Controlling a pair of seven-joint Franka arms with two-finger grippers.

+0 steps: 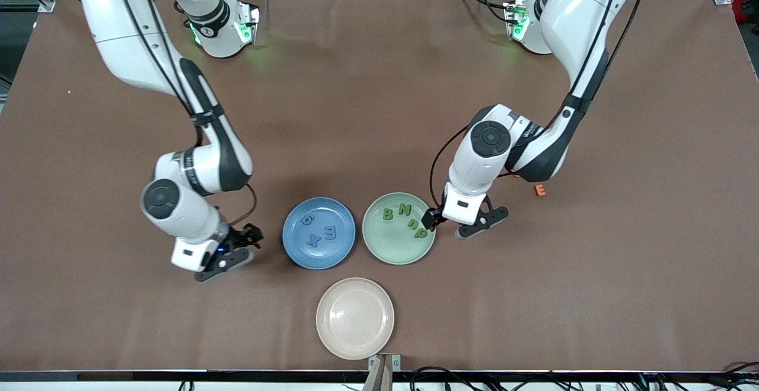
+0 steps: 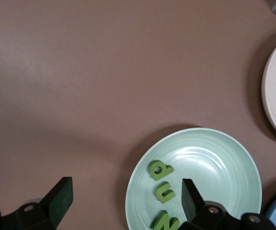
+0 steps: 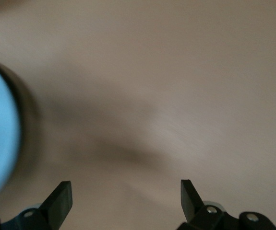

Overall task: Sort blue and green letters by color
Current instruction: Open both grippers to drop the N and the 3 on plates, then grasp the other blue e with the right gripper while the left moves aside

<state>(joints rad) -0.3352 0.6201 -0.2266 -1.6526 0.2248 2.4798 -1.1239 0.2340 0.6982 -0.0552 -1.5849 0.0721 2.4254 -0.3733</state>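
Starting at the right arm's end of the table, I have the right gripper [image 1: 238, 247] low over bare tabletop just beside the blue plate [image 1: 293, 242], its fingers spread wide and holding nothing. In that plate I count only three light blue letters [image 1: 320, 232]: a round one, an E and an X. A fourth I cannot find anywhere.

Next along, touching-close to the blue plate, sits the green plate [image 1: 385, 248] with the green letters [image 1: 404, 218]: B, N, u and p, all lying flat. My left gripper [image 1: 459, 223] hangs at that plate's rim toward the left arm's end, one finger over the edge beside the p [image 2: 160, 169], jaws fully apart and empty.

Nearer the front camera lies a cream plate [image 1: 332, 326], bare. An orange E [image 1: 539, 190] rests under the left arm.

My judgement: green looks finished. Any remaining move turns on a blue piece, which the right arm, next to the blue plate, would serve.
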